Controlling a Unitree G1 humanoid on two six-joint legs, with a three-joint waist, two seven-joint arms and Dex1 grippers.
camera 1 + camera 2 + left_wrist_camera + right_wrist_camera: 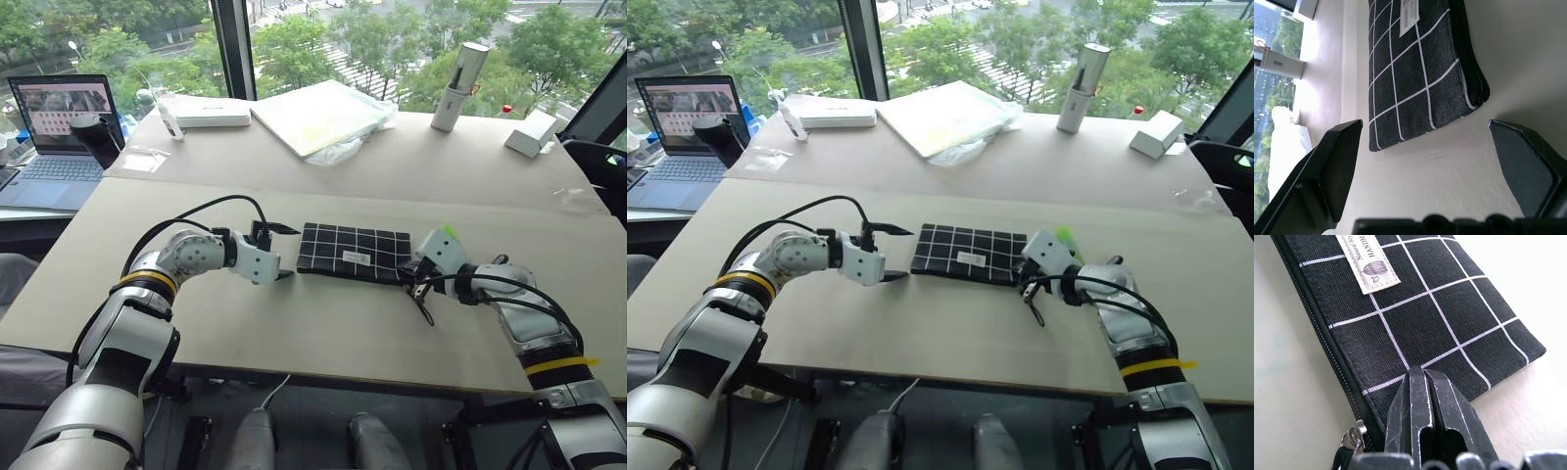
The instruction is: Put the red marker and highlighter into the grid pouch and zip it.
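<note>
Both grippers at grid pouch (354, 252) ends: left gripper (284, 252) jaws wide open just off one end, right gripper (409, 277) pinched closed over zipper-pull corner.

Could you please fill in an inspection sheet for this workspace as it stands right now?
Surface: pale table, mostly bare around the pouch.
Job's things: grid pouch lies flat at mid-table, zipper looks closed along its near edge; marker: not seen; highlighter: likely the bright green thing just behind the right gripper.
Clutter: white cylinder, small white box, plastic-wrapped flat pack, white box, all on the far side.
Grippers: left gripper open, short of the pouch's end; right gripper shut, its tips over the pouch's other end by the zipper pull.
Cables: black cable loops over the left arm.
Surroundings: laptop at far left, window with trees beyond.
</note>
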